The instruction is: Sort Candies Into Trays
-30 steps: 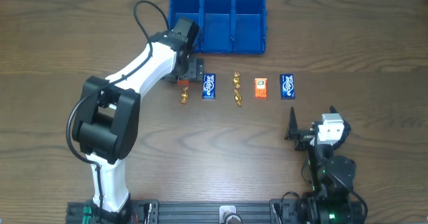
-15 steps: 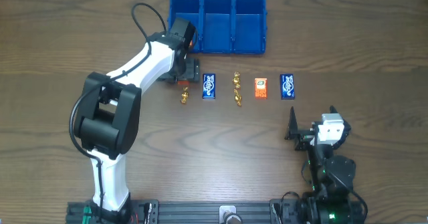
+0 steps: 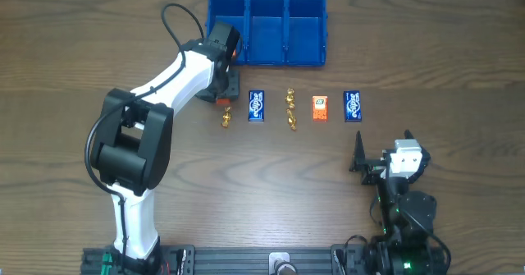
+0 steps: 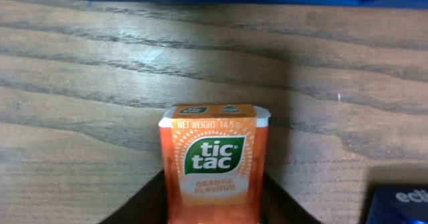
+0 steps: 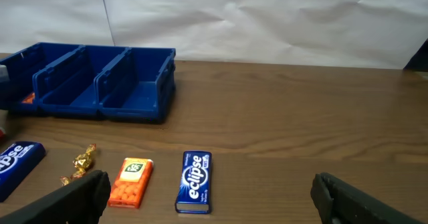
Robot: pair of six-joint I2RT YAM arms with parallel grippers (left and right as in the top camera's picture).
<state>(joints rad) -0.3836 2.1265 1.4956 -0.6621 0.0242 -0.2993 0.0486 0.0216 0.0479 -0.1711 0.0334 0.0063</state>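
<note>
My left gripper [image 3: 225, 94] is shut on an orange mint box [image 4: 214, 160], still resting on the wood in front of the blue three-compartment tray [image 3: 267, 61], near its left end. On the table lie a blue gum box [image 3: 256, 105], three gold-wrapped candies [image 3: 227, 119] [image 3: 289, 97] [image 3: 291, 121], a second orange mint box [image 3: 319, 107] and a second blue gum box [image 3: 353, 106]. My right gripper [image 5: 212, 204] stands open near its base, well short of that blue gum box [image 5: 194, 182].
The tray's left compartment holds something orange [image 5: 27, 98]; the other two compartments [image 5: 127, 83] look empty. Bare wooden table [image 3: 459, 78] stretches to the right of the candies and in front of them.
My left gripper has closed on the orange mint box. The right arm and the candies on the table have stayed put.
</note>
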